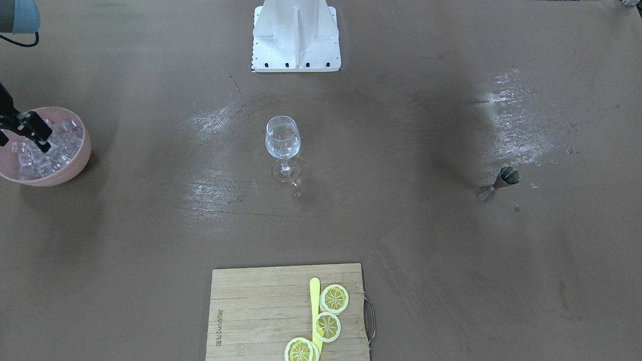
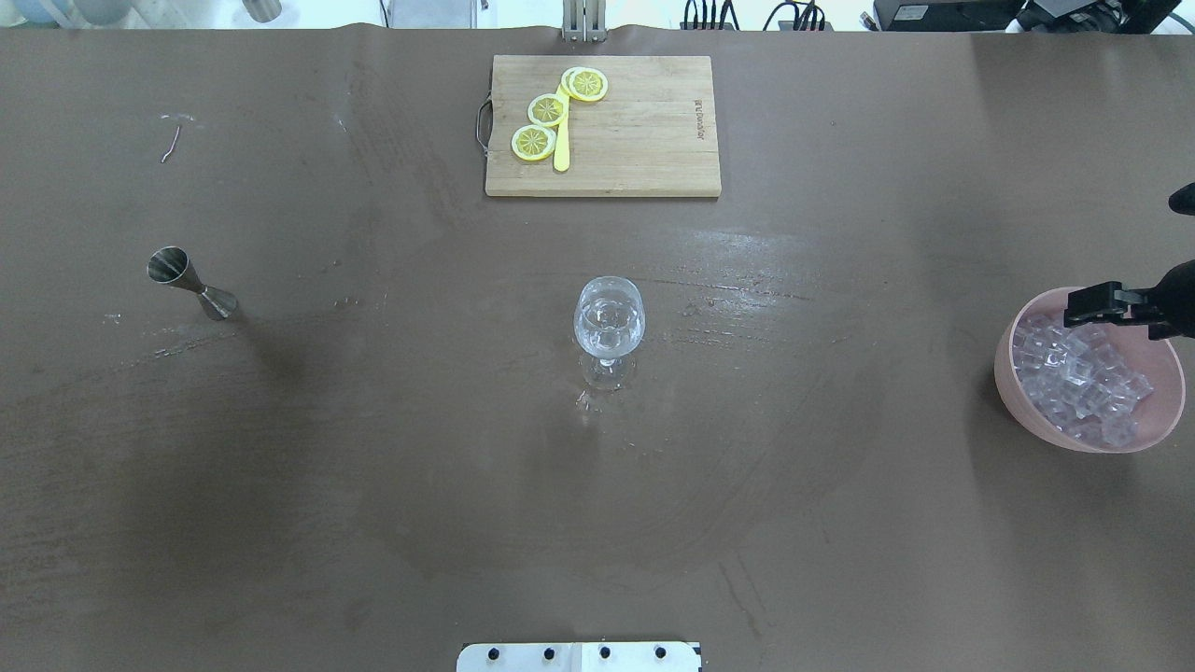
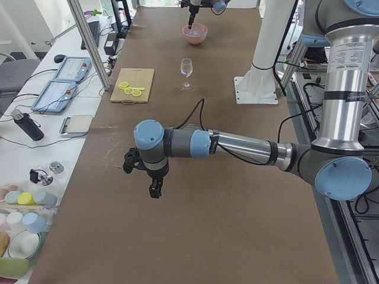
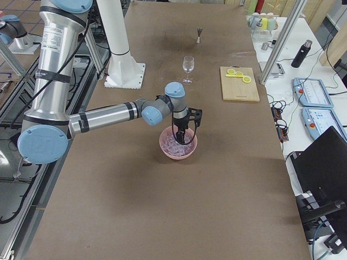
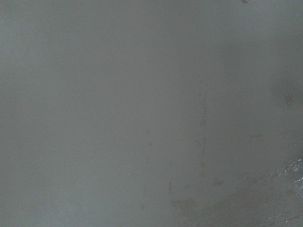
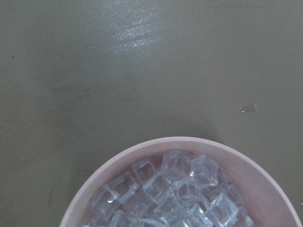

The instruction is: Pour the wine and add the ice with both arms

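Note:
A pink bowl (image 1: 81,163) full of clear ice (image 1: 57,148) cubes stands at the table's end on my right side. My right gripper (image 1: 24,143) hangs just over the ice (image 2: 1074,373) with its fingers (image 1: 41,134) apart and nothing clearly between them. The right wrist view looks down on the bowl's rim (image 6: 189,141) and the cubes (image 6: 175,189). An upright wine glass (image 2: 609,322) stands mid-table, clear with glints inside. No wine is in view. My left gripper (image 3: 155,193) hangs low over bare table near its left end; I cannot tell whether it is open or shut.
A steel jigger (image 2: 191,283) stands upright on my left half. A wooden cutting board (image 2: 644,140) with lemon slices (image 2: 548,109) and a yellow knife sits at the far edge. The white robot base (image 1: 296,37) stands behind the glass.

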You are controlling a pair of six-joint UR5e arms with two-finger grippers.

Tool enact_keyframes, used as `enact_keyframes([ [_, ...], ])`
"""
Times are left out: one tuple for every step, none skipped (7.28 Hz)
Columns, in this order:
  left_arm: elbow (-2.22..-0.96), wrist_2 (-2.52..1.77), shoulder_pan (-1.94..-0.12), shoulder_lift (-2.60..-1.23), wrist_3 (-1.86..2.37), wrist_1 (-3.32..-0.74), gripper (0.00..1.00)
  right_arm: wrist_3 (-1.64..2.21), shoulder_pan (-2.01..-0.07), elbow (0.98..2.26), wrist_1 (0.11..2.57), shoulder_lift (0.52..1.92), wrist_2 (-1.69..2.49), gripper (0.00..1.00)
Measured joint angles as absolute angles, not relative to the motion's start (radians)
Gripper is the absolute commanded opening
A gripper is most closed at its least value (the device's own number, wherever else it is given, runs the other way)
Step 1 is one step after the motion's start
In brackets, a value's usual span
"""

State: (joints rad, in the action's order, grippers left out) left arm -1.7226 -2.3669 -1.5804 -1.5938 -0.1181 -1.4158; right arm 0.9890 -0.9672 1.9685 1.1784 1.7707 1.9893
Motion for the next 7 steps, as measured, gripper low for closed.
enact_keyframes([
  [-1.723,-2.367,-1.58,-1.594,-0.118,-1.416,0.98,1.008,-0.951,1.967,1.177,1.773,1.977,0.91],
  [-1.723,-2.367,-1.58,-1.594,-0.118,-1.416,0.98,1.032,-0.929,1.966,1.171,1.774,1.959,0.88],
  [-1.723,-2.367,-1.579,-1.594,-0.118,-1.416,0.98,1.048,-0.909,1.966,1.164,1.775,1.944,0.81],
  [-1.722,-2.368,-1.579,-1.594,-0.118,-1.416,0.98,1.055,-0.895,1.966,1.16,1.777,1.937,0.73],
  [-1.722,-2.368,-1.579,-1.594,-0.118,-1.416,0.98,1.058,-0.886,1.966,1.157,1.782,1.933,0.69],
  [-1.722,-2.368,-1.579,-1.594,-0.118,-1.416,0.98,1.059,-0.881,1.966,1.15,1.792,1.931,0.69],
  [-1.722,-2.368,-1.579,-1.594,-0.118,-1.416,0.98,1.06,-0.88,1.967,1.125,1.811,1.929,0.69],
])
